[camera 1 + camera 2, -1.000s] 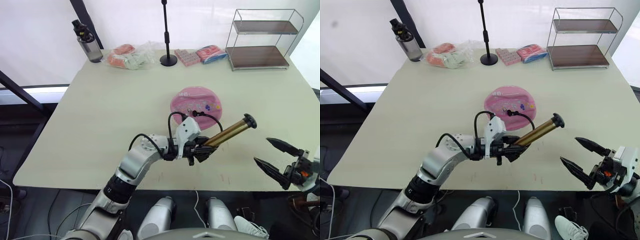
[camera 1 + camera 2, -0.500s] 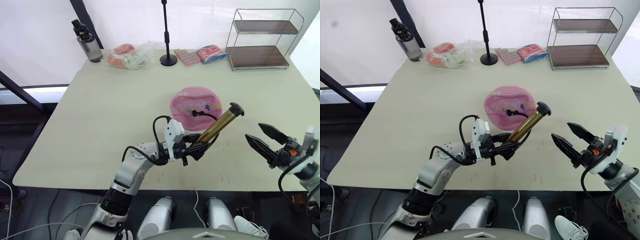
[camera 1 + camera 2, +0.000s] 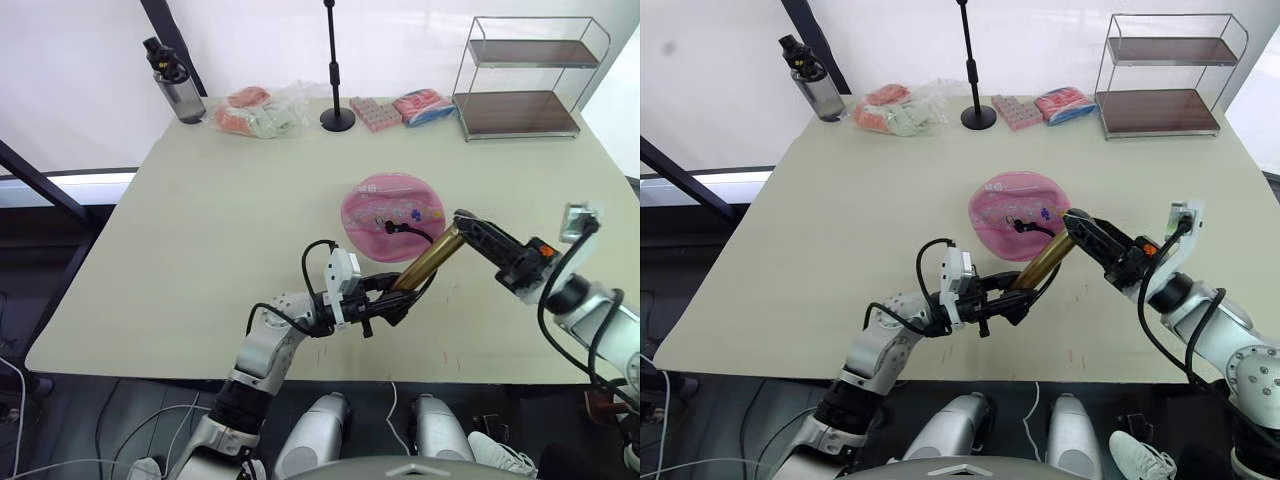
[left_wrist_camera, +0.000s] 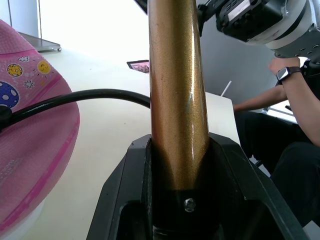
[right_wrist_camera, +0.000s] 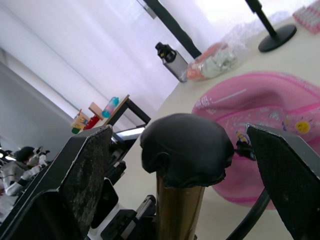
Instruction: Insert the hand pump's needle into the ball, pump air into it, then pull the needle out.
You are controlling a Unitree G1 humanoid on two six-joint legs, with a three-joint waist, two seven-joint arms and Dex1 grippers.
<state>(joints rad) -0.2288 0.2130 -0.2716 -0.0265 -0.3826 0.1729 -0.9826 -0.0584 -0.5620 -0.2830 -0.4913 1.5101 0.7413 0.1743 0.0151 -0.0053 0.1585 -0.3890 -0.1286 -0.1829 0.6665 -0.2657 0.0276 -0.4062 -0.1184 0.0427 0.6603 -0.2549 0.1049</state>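
Note:
The pink ball (image 3: 392,203) lies as a flattish disc on the table's middle. The hand pump (image 3: 428,260) slants up to the right just in front of it. My left gripper (image 3: 388,297) is shut on the pump's lower end, seen close as the bronze tube (image 4: 177,100) clamped between the jaws. The thin black hose (image 3: 412,231) curves from the pump onto the ball's top; the needle is too small to make out. My right gripper (image 3: 466,226) is open, its fingers (image 5: 75,185) straddling the pump's black top cap (image 5: 185,150) with a gap on each side.
Along the far edge stand a water bottle (image 3: 175,85), a clear bag of packets (image 3: 260,112), a black stand (image 3: 336,120), pink packets (image 3: 400,108) and a wire shelf rack (image 3: 525,80). A seated person (image 4: 295,90) shows beyond the table.
My right gripper has swung in from the table's near right edge up to the pump's top cap. The left gripper has pulled back and tilted the pump steeper, still holding it.

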